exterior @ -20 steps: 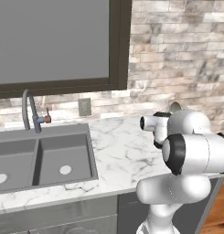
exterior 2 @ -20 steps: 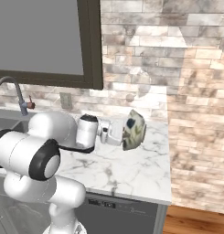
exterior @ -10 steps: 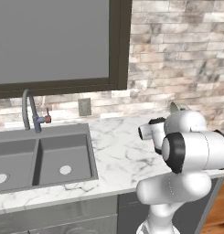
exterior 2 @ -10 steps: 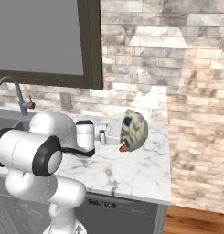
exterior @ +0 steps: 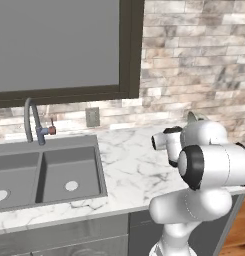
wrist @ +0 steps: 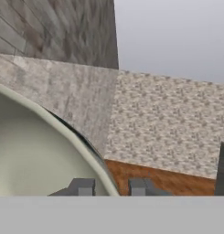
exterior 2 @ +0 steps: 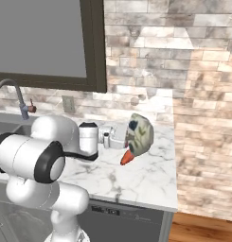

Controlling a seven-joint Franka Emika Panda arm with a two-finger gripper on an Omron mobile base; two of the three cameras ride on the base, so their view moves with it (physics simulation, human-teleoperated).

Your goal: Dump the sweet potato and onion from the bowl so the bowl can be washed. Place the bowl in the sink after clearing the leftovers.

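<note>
the claw [exterior 2: 121, 140] is holding the bowl [exterior 2: 139, 132] up on its side above the marble worktop [exterior 2: 150, 174], near the right end and close to the brick wall [exterior 2: 193, 85]. in the hand view the two dark fingertips [wrist: 82, 187] are sitting either side of the bowl's thin rim, one inside the cream hollow of the bowl [wrist: 31, 155] and one outside, so the claw is clamped on that rim. in the right base view the bowl's mouth is facing toward the arm, and its mottled outer side is showing. the sweet potato [exterior 2: 127, 157] is showing as an orange-red lump just under the bowl's lower edge, over the worktop; whether it is touching the bowl or the stone i cannot tell. the sink [exterior: 49, 172] is lying well apart to the left, set into the worktop [exterior: 129, 165], with its curved faucet [exterior: 33, 121] and red-tipped handle standing behind the basins. in the left base view the arm's white body is hiding most of the bowl.
</note>
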